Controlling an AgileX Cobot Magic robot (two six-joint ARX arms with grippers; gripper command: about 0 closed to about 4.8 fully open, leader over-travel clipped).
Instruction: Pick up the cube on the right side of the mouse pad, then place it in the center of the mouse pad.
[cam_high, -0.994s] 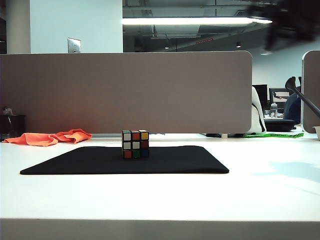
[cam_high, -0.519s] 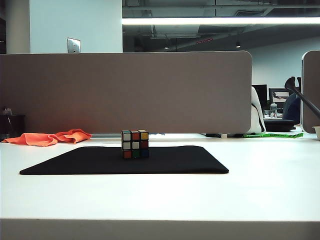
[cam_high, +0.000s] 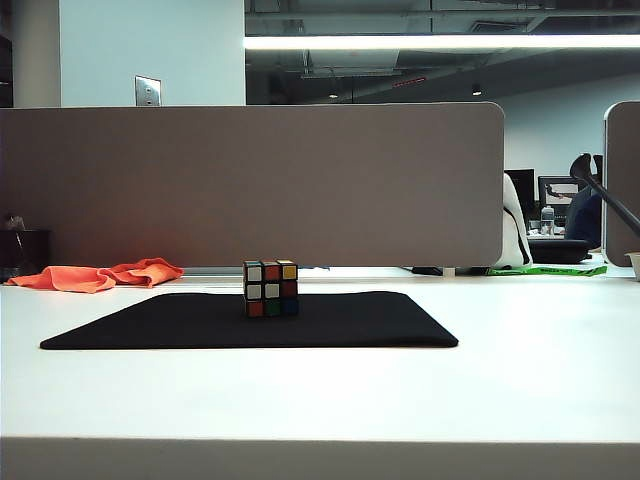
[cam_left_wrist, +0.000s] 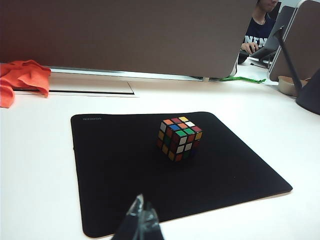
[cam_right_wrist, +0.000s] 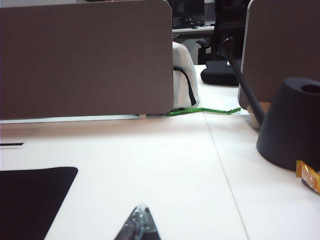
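The cube (cam_high: 271, 288) stands on the black mouse pad (cam_high: 150, 325) near its middle; the left wrist view shows the cube (cam_left_wrist: 179, 138) resting flat on the mouse pad (cam_left_wrist: 115, 175), with nothing touching it. My left gripper (cam_left_wrist: 141, 207) is shut and empty, hovering by the mouse pad's near edge, well short of the cube. My right gripper (cam_right_wrist: 141, 212) is shut and empty over bare white table, off to the side of the mouse pad's corner (cam_right_wrist: 30, 200). Neither gripper appears in the exterior view.
An orange cloth (cam_high: 100, 274) lies at the back left by the grey partition (cam_high: 250, 185). A dark cone-shaped lamp base (cam_right_wrist: 292, 125) with a slanted stem stands on the table at the right, an orange wrapper (cam_right_wrist: 309, 176) beside it.
A blurred dark arm at the exterior view's top right one second ago has left the view. The cube and mouse pad have not moved.
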